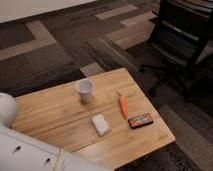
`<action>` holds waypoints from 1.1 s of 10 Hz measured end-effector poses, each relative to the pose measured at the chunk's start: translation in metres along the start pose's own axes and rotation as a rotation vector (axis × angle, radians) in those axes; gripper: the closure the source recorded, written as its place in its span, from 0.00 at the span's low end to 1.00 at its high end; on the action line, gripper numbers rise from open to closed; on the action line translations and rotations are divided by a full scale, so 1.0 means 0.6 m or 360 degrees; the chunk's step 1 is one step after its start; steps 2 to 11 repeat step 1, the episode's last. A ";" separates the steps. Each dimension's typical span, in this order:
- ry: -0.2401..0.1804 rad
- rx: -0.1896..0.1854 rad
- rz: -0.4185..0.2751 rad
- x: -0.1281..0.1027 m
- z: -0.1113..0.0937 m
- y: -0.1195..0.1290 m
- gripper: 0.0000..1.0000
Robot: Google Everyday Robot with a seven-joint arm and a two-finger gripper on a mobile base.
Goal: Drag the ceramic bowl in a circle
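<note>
The dark-blue ceramic bowl does not show; it is hidden behind my arm or out of view at the lower left. My white arm (pixel 22 150) fills the lower left corner over the near left part of the wooden table (pixel 50 112). The gripper is not in view.
On the table stand a small white cup (pixel 84 90), an orange carrot-like piece (pixel 123 106), a small white packet (pixel 100 124) and a brown snack bar (pixel 140 120). A black office chair (pixel 182 40) stands at the right beyond the table. Patterned carpet lies around it.
</note>
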 end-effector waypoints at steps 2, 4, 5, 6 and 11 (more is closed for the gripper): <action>0.0002 0.0000 0.0001 0.000 0.002 -0.001 0.35; 0.0002 0.0000 0.0001 0.000 0.002 -0.001 0.35; 0.0002 0.0000 0.0001 0.000 0.002 -0.001 0.35; 0.0002 0.0000 0.0001 0.000 0.002 -0.001 0.35; 0.0002 0.0000 0.0001 0.000 0.002 -0.001 0.35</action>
